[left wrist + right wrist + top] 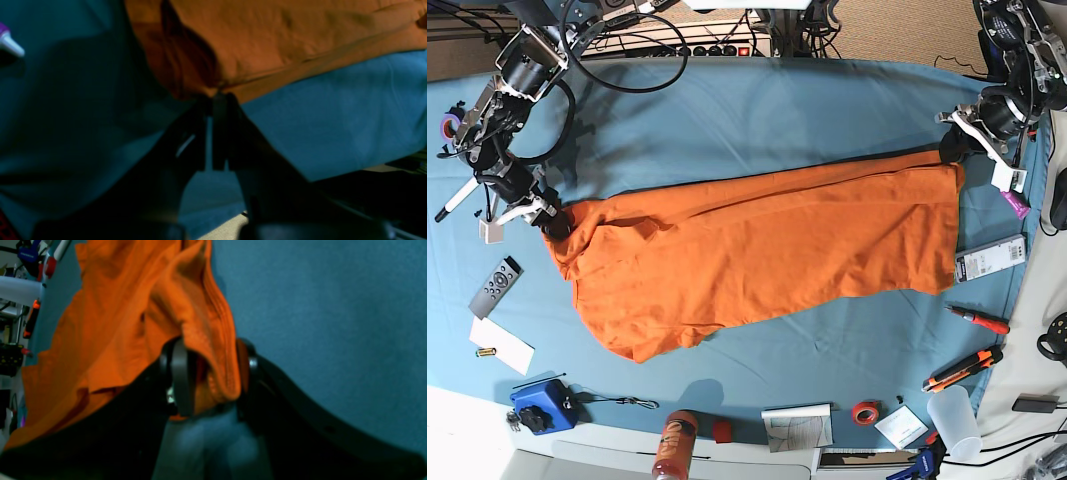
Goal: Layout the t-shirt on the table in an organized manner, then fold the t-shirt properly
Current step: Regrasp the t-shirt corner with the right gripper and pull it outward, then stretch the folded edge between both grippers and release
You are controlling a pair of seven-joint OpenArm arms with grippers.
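The orange t-shirt [757, 250] lies stretched out across the teal table [777, 110], pulled between my two grippers. At the right side of the base view, my left gripper [952, 150] is shut on one corner of the shirt; its wrist view shows the black jaws [218, 98] pinched together on the orange hem [283, 36]. At the base view's left, my right gripper [552, 222] grips the other end. In the right wrist view a thick bunched fold of shirt [110, 323] sits between that gripper's jaws [211, 370], which stand fairly wide around it.
Near the left edge lie a grey remote [495, 286], a white paper [501, 345] and a blue box [539, 405]. Along the front are an orange bottle [674, 445] and red tape [864, 411]. A screwdriver [977, 319], an orange knife [962, 370] and a cup [955, 420] lie at the right.
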